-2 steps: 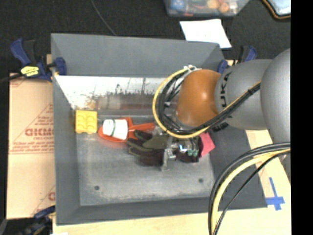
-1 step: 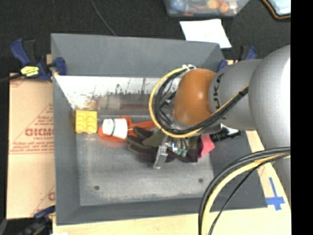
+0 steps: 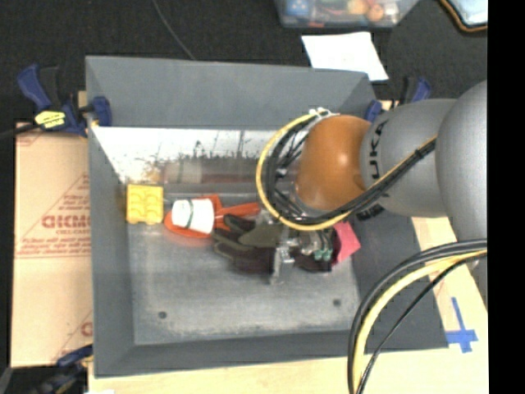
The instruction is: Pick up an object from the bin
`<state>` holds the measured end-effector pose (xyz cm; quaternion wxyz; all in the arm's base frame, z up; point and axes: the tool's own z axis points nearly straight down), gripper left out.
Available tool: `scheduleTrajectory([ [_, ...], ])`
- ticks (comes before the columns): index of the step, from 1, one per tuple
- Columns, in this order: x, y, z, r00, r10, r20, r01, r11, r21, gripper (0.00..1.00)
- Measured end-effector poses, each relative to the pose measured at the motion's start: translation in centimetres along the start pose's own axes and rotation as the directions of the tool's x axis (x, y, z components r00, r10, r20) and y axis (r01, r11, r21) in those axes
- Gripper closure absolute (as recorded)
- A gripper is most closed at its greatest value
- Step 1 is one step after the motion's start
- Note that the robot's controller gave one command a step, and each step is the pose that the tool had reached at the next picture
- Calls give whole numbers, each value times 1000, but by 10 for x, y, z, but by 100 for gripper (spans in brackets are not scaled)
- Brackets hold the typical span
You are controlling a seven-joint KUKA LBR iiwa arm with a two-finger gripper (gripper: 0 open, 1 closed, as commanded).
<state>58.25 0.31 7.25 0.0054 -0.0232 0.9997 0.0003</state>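
Hanging over a dark, limp-looking bundle (image 3: 238, 251) near the bin's (image 3: 205, 306) middle, the end effector (image 3: 283, 263), grip state unreadable, would likely find it light, soft, pinchable mid-fold

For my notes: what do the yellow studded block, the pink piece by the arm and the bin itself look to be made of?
Yellow block: likely hard moulded plastic, going by its raised studs and even, slightly glossy colour. Pink piece: flat and matte, perhaps foam or paper; it is mostly hidden, so I am unsure. Bin: grey metal with a dull finish, scuffed on the back wall.
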Motion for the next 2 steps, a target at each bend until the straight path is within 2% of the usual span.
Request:
scheduleTrajectory([
  [1, 0, 9, 1, 968, 252, -2, -252, 968, -4, 0],
  [2, -2, 0, -1, 1000, 14, 4, -14, 1000, -1, 100],
])
